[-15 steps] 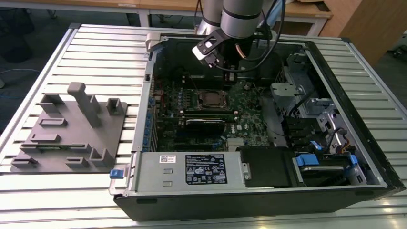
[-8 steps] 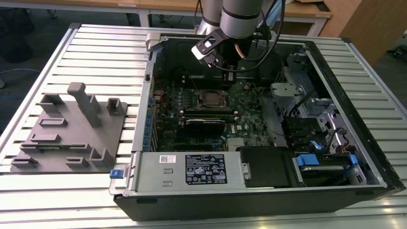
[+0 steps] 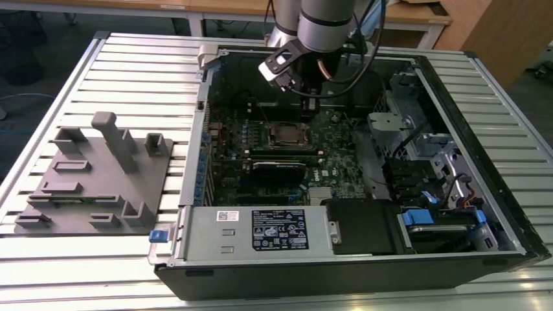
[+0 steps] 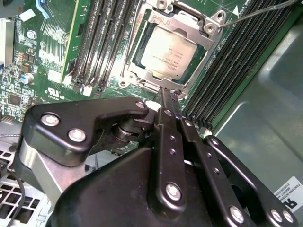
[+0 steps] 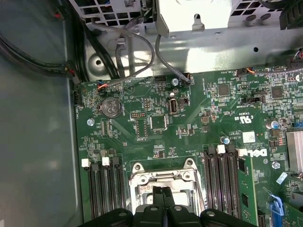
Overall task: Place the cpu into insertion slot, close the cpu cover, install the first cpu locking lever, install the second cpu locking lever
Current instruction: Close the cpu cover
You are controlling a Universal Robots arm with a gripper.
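1. Black gripper (image 4: 164,94) links sit nearest in the second wrist view. The two fingers (image 4: 166,142) are pressed flat together with nothing between them, and their tip is at the near edge of the socket. Whether it touches the metal cannot be told.
2. Just past the tip, the cpu (image 4: 168,49) lies flat in the insertion slot (image 5: 142,176), and the cpu cover (image 4: 189,24) frames its grey top.
3. A thin metal rod (image 4: 255,13) runs away from one socket corner.
4. Long black memory slots (image 4: 102,42) flank the socket on the green circuit board (image 5: 156,137).
5. In the exterior view, the arm (image 3: 327,23) comes down from above, over the far half of the open computer case (image 3: 484,194).
6. That case lies on the slatted tabletop (image 3: 129,78), with a grey fixture (image 3: 95,181) close beside it on the exterior view's left.
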